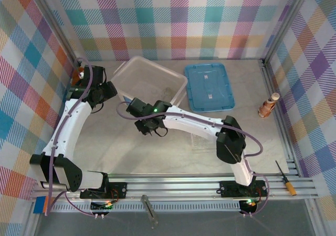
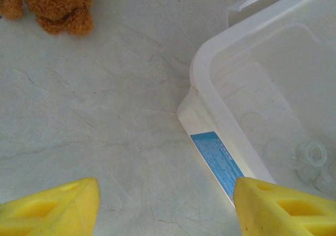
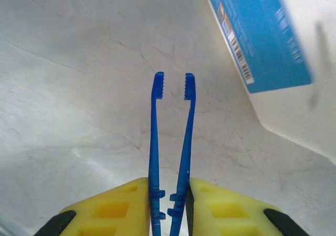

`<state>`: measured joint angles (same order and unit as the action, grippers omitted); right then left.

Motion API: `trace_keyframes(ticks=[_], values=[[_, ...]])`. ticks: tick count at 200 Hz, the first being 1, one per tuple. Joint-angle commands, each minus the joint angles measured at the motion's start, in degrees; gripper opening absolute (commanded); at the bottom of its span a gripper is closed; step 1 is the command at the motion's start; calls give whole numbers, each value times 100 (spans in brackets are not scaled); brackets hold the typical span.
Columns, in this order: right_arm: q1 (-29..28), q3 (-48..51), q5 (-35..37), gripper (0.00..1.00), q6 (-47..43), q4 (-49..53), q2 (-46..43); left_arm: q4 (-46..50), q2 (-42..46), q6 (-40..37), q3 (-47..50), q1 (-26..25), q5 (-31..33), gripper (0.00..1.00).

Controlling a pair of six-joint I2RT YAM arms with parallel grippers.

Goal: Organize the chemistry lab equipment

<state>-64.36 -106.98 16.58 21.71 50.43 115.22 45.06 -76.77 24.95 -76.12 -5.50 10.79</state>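
Right gripper (image 3: 170, 215): the yellow fingers (image 3: 110, 211) are drawn narrow and pinch the thin dark-blue plastic tweezers (image 3: 170, 141) across both legs at the rear end, beside the small moulded notches. The legs run forward from the fingers and the ribbed tips stand slightly apart, above the pale marbled worktop (image 3: 79, 89); I cannot tell whether they touch it. Judgement: the tweezers are very light, slim and springy, with smooth flat legs. A hold this far back leaves a long free length, so the tips may wag or pivot in the fingers. A firmer squeeze would only close the legs, not steady them. A grip nearer mid-length, square across both legs, would hold better. Just beyond and to the right of the tips is the wall of the translucent white plastic bin (image 3: 294, 110) with its blue label (image 3: 262, 36). Left gripper (image 2: 165, 209): fingers spread wide, holding nothing, hovering at the near corner of the same bin. Small round clear glassware (image 2: 314, 154) lies on the bin floor. It is probably fragile, so the tweezers should be released low rather than dropped onto it. Farther off: a brown teddy bear (image 2: 52, 4), a flat blue plastic lid (image 1: 210, 86), and a brown bottle-shaped object (image 1: 269, 105).
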Motion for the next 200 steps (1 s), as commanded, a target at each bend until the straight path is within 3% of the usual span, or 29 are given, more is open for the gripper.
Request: trace_keyframes(ticks=[1, 73, 150, 200], values=[[-44, -503, 113, 23, -322, 463, -243, -120, 171, 105, 91, 126, 22, 68], [358, -2407, 309, 23, -1279, 736, 215, -143, 207, 142, 316, 215, -190, 68], [1767, -3139, -784, 23, -1891, 662, 1322, -200, 155, 106, 683, 213, -452, 68], [2015, -3347, -1386, 23, -2096, 688, 1956, -164, -48, 36, 706, 215, -534, 68]])
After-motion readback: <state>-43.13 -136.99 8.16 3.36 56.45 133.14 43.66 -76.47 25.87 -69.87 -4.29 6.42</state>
